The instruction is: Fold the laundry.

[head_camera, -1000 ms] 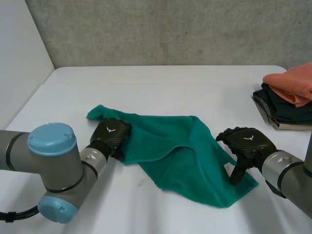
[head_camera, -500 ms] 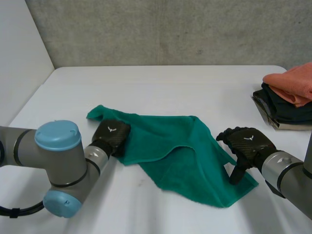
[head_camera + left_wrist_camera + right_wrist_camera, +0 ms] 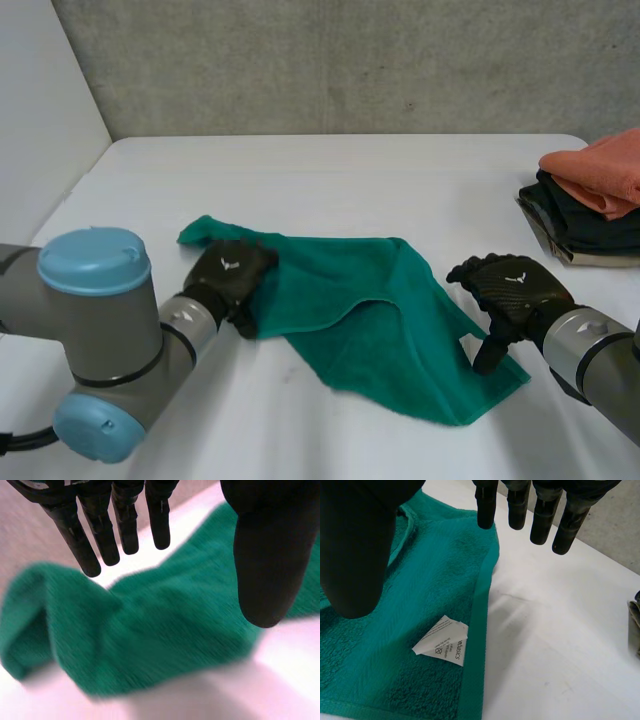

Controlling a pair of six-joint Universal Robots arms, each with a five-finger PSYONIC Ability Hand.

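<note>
- One teal-green terry towel [image 3: 370,320], spread crumpled and partly folded over itself on the white table [image 3: 350,170], towards the near side and between the two arms. One corner pointed to the far left, and another lay at the near right.
- One left robot hand [image 3: 230,275], which I saw moving just above the towel's left end, just inside that far-left corner. In the left wrist view its fingers [image 3: 102,535] were straight and spread well away from the thumb, clasping nothing, with the cloth bunched under the palm.
- One right robot hand [image 3: 512,288], set at the towel's right edge near the near-right corner. I noted the fingers straight and wide apart from the thumb, with nothing held. In the head view the thumb pointed down to the cloth.
- One small white care label [image 3: 442,642], lying flat on the towel beside its hemmed edge, under the right robot hand's palm.
- One stack of folded clothes [image 3: 590,200], salmon-orange on top of black, at the table's far right edge, well apart from the towel.
</note>
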